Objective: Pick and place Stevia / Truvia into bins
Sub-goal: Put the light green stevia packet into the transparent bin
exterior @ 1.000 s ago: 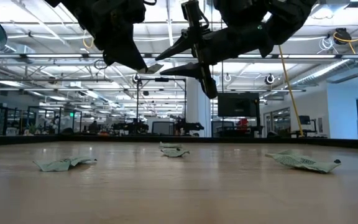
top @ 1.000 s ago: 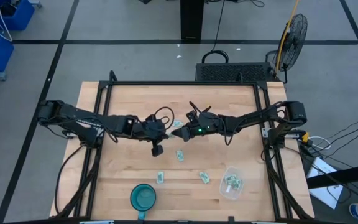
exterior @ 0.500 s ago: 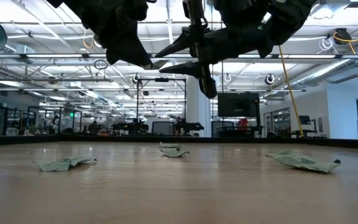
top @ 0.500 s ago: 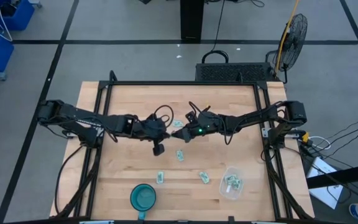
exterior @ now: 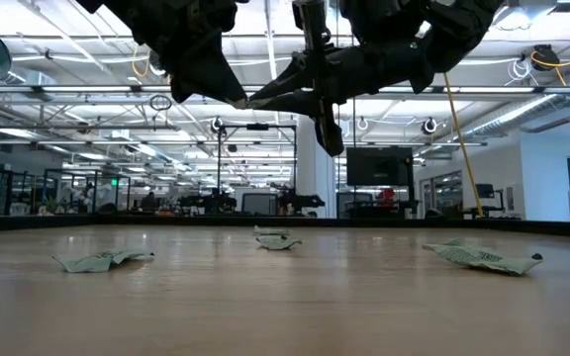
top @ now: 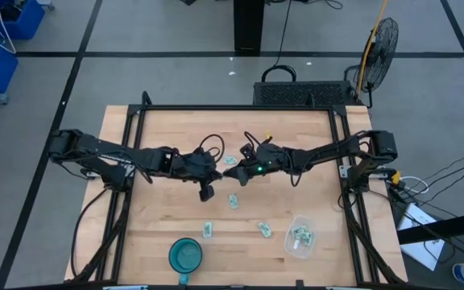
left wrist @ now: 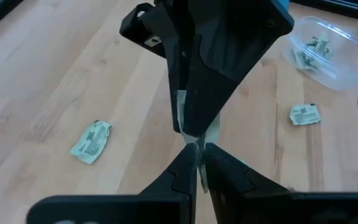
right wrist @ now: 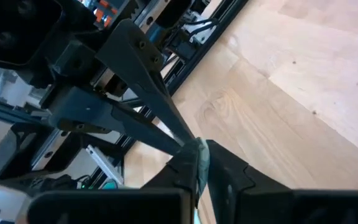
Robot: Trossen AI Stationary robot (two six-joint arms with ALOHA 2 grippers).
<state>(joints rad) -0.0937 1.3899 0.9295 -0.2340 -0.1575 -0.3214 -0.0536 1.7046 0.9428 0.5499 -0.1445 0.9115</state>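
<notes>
Sachet in the air: one pale green and white sachet (left wrist: 194, 127) hangs above the middle of the table, pinched from both sides where my two grippers meet.
Left gripper: my left gripper (top: 220, 172) reaches in from the left, fingers (left wrist: 188, 168) pressed together on one edge of that sachet.
Right gripper: my right gripper (top: 230, 171) reaches in from the right, tip to tip with the left one, fingers (right wrist: 225, 165) also clamped on the sachet; in the low view both tips (exterior: 250, 100) meet high above the wood.
Loose sachets: four lie flat on the table (top: 159, 225), one just behind the grippers, one just below them, one nearer the front edge on the left (top: 207, 230), one on the right (top: 264, 229), near the tub.
Tub: the clear plastic tub (top: 300, 237) sits at the front right of the table and already has a few sachets (top: 300, 235) inside.
Bowl: a teal round bowl (top: 185, 256) stands at the front edge, left of the tub and well apart from it.
Low view: crumpled sachets (exterior: 102, 260) rest on the wood, nothing touching them.
</notes>
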